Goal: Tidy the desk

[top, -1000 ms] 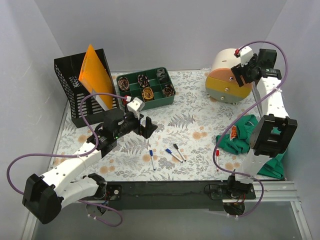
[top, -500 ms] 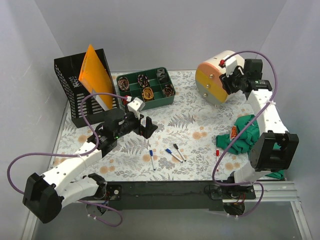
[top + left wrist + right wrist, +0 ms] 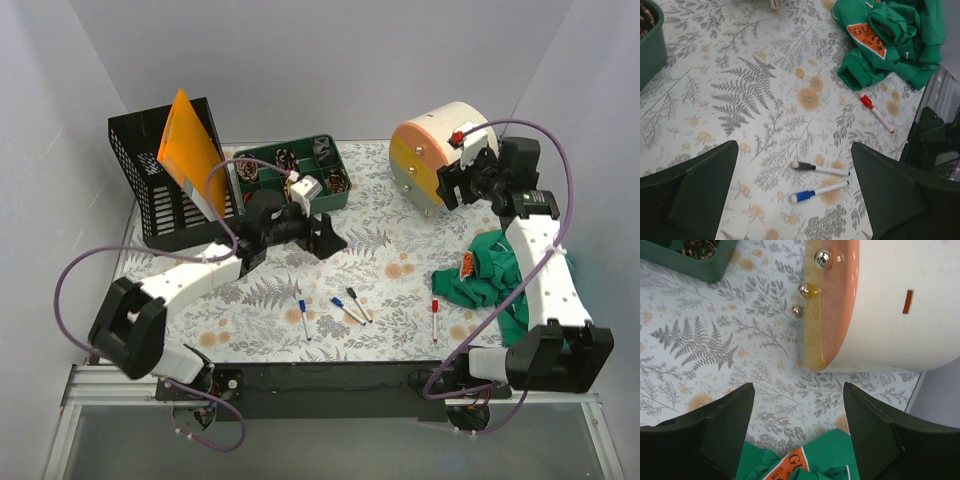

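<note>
The desk is a pale top printed with ferns and orange flowers. On its front part lie a blue marker, a blue-capped marker, a black-capped marker and a red marker. A crumpled green garment lies at the right. My left gripper hovers open and empty over the desk's middle; its wrist view shows the black-capped, blue-capped and red markers below. My right gripper is open and empty beside a round white-and-orange drawer unit.
A green compartment tray with small items stands at the back centre. A black mesh file holder with an orange folder stands at the back left. A black bar runs along the near edge. Grey walls close in the sides.
My left arm has swung right and forward to the desk's middle. The round drawer unit has shifted left and turned, and my right gripper has drawn back from it and risen a little.
</note>
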